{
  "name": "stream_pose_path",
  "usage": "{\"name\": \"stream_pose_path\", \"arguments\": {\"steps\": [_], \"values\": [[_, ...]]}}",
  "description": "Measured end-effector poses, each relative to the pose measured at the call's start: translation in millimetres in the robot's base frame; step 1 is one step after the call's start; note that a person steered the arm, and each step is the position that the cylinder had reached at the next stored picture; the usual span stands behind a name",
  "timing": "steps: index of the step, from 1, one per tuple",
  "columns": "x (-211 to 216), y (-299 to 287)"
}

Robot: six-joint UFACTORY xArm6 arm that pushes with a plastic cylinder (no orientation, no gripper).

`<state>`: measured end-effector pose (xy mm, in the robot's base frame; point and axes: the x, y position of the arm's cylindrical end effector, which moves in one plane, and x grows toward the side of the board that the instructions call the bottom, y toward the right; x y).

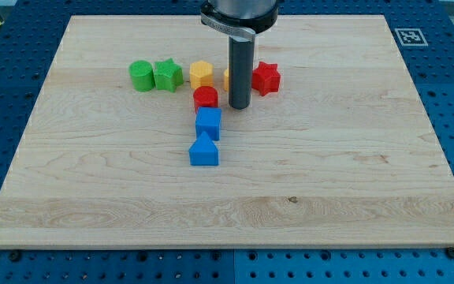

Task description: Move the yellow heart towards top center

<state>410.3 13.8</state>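
Already the yellow heart (228, 78) sits in the far row near top centre, mostly hidden behind my rod, just left of the red star (266, 77). My tip (239, 106) rests just near of it; a short push farther remains.

You see 2 green blocks (141, 76) (168, 75), 2 yellow (201, 74) (227, 78), 2 red (206, 98) (266, 78), 2 blue (208, 123) (204, 151); a dark rod (239, 75); a pale wood-grain board (329, 158).
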Motion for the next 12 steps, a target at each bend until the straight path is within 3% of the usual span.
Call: {"name": "stream_pose_path", "arguments": {"steps": [5, 8, 9, 12], "values": [[-43.6, -31.7], [-83.4, 63.0], [-103.5, 66.1], [-143.3, -16.1]]}}
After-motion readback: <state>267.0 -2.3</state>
